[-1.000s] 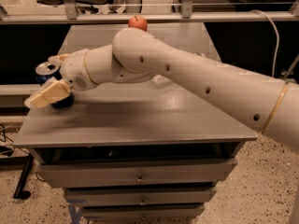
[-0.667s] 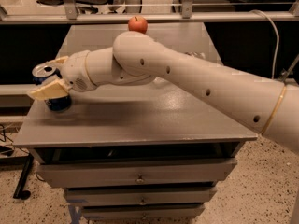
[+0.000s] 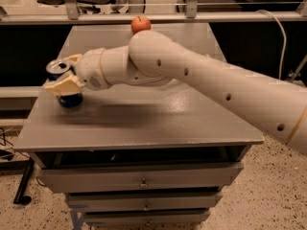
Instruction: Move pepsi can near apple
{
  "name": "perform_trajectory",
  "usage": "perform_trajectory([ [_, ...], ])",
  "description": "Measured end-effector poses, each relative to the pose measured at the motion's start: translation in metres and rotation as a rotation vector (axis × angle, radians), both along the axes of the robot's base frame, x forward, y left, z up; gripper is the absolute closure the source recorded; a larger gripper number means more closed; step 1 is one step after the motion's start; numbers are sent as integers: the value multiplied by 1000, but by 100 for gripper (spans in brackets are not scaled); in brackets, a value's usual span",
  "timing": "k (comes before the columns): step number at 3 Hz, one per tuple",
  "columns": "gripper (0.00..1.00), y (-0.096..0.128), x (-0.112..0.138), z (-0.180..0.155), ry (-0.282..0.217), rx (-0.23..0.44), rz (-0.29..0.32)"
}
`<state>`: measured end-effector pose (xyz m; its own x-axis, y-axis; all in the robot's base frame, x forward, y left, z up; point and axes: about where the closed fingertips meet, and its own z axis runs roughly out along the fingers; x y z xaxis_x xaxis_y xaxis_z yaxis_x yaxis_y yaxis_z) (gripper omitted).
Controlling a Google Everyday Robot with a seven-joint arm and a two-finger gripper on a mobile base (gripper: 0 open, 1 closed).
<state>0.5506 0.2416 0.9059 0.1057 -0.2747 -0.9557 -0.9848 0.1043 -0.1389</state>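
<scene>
Gripper (image 3: 58,74) sat way over on the left side of the table (image 3: 144,123), about midway between the near and far edges, and it looked clamped on the can (image 3: 71,99). One pale finger ran across the near side, the other showed at the far side by the silver top. The can leaned a bit in that hold, with its blue base right at the tabletop. I honestly couldn't tell if it was touching or just off.

From the one camera view, the apple (image 3: 140,24) was at the far edge of the table, well apart from the can. The big white arm (image 3: 192,75) stretched across in front of it, so only the apple's upper part showed.

What worried me was two things. A tilted can gripped high and off-centre could twist or slip out once it got carried across. And that apple was round and parked right at the far edge, with the arm's bulk close by. A bump from the arm or the can on arrival could roll it off the back. Drawers (image 3: 141,181) below weren't in play.
</scene>
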Motion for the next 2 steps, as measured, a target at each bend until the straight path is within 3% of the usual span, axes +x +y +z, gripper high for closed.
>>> perform_trajectory([
  [1,100,-48,35,32,-76,3,-111],
  [2,100,-118,86,93,-193,-10,-257],
])
